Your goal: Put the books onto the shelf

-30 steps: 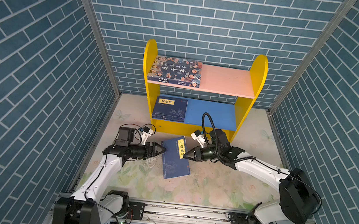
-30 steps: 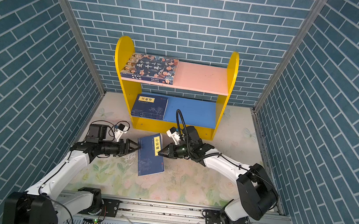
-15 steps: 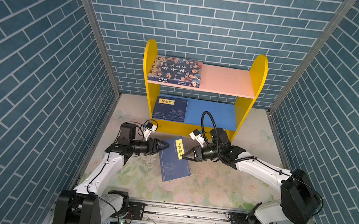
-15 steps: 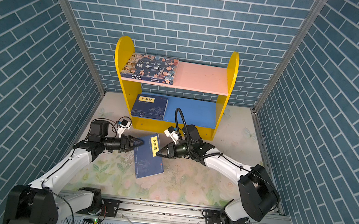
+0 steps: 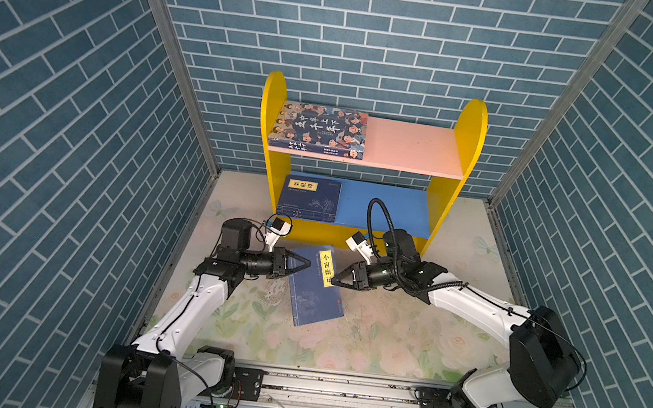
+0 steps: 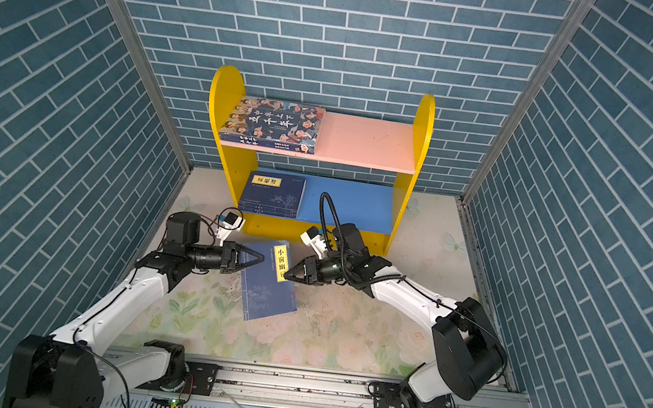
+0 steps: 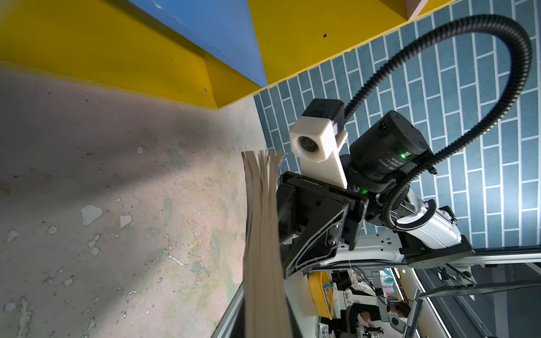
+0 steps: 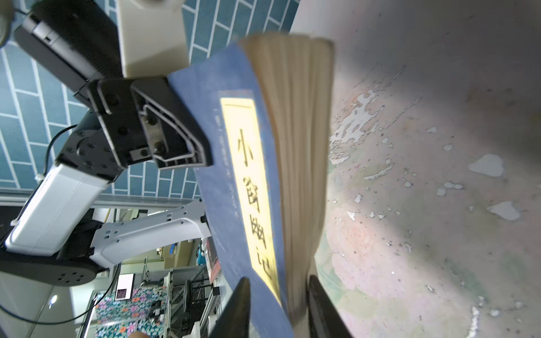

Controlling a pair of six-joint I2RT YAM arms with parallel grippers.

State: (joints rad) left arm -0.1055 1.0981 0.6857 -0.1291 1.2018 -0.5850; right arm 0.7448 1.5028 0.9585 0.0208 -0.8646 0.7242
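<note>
A thin navy book (image 5: 314,296) (image 6: 269,290) with a yellow label is held slanted above the floral mat in front of the shelf (image 5: 471,146). My left gripper (image 5: 307,262) (image 6: 261,257) is shut on its left edge near the far end. My right gripper (image 5: 334,283) (image 8: 278,295) is open, its fingers astride the labelled right edge of the book (image 8: 234,175). The book's page edge (image 7: 263,234) fills the middle of the left wrist view. The big book with cartoon faces (image 5: 320,129) lies on the pink board. A navy book (image 5: 308,199) lies on the blue board.
The right halves of the pink board (image 5: 411,145) and blue board (image 5: 383,207) are bare. Blue brick-patterned walls (image 5: 72,142) close in three sides. A metal rail (image 5: 337,386) runs along the front. The shelf's yellow base strip (image 5: 329,234) stands just behind both grippers.
My left gripper has moved right to the book's left edge and shut on it. My right gripper's jaws have widened around the right edge. The book has shifted slightly toward the shelf.
</note>
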